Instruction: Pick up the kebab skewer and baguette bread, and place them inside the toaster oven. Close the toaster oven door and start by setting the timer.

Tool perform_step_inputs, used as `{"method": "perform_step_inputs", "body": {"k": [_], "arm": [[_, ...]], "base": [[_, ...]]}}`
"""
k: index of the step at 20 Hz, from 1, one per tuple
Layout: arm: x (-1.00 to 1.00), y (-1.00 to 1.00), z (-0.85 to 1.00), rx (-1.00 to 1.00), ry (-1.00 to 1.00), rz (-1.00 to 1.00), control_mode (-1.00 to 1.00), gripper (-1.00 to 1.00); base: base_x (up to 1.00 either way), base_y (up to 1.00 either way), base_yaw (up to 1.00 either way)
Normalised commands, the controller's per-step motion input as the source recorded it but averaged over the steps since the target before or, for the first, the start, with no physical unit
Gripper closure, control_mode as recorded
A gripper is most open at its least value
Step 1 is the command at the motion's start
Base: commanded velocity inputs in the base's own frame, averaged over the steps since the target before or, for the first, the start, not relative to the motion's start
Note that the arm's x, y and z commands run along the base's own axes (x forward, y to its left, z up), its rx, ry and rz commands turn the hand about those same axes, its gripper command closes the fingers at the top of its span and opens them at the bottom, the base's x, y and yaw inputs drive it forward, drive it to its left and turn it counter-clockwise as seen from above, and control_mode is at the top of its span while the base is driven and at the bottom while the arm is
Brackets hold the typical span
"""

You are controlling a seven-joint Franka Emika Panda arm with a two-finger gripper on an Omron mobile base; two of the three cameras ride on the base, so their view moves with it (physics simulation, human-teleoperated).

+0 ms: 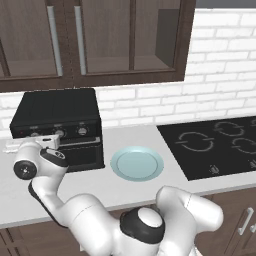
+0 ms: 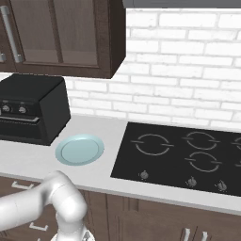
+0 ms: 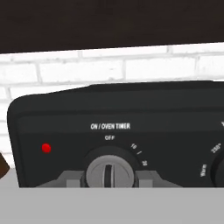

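**Timer knob grip: jaws flanking the dial, turn not yet made**

Left base view: the white arm's two-finger gripper [image 1: 50, 141] sits at the control strip of the black boxy toaster oven [image 1: 57, 107], at its left end. The black glass-windowed toaster oven door [image 1: 85, 155] looks shut against the body. The round pale blue plate [image 1: 137, 163] on the grey counter is bare; no skewer or loaf is seen on it, so they are presumably inside the oven, though the interior can't be seen.

Right base view: the oven sits at the far left, door face flush, two grey knobs showing. The plate lies just beside it, and the flat black cooktop [image 2: 188, 155] is well apart to the right.

Hand view: the two grey finger pads [image 3: 72, 178] bracket the grey round timer knob [image 3: 109, 171], one each side, touching or nearly so; jaws are clamping the knob. Its pointer slot is vertical, toward OFF.

To do the step well: keep the wrist axis centred on the knob, confirm firm contact both sides, then rotate clockwise toward the minute marks without pulling off the panel. A slip would leave the dial at OFF.

Readable text: "ON / OVEN TIMER", "OFF", "10", "20"; on the next dial, "Warm" and "200°". A small red indicator light [image 3: 46, 148] sits left of the knob.
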Motion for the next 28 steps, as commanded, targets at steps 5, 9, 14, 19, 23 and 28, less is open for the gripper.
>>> {"method": "perform_step_inputs", "body": {"k": [5, 9, 14, 19, 23, 28], "arm": [[0.0, 0.0, 0.0, 0.0, -0.06, 0.0, -1.0, 1.0], [-0.04, 0.0, 0.0, 0.01, -0.07, 0.0, -1.0, 1.0], [0.0, 0.0, 0.0, 0.02, -0.07, 0.0, -1.0, 1.0], [0.0, 0.0, 0.0, 0.13, -0.04, 0.0, -1.0, 1.0], [0.0, 0.0, 0.0, 0.15, -0.03, 0.0, -1.0, 1.0], [0.0, 0.0, 0.0, 0.15, -0.03, 0.0, -1.0, 1.0]], "base": [[0.0, 0.0, 0.0], [0.0, 0.0, 0.0], [0.0, 0.0, 0.0], [0.0, 0.0, 0.0], [0.0, 0.0, 0.0], [0.0, 0.0, 0.0]]}}
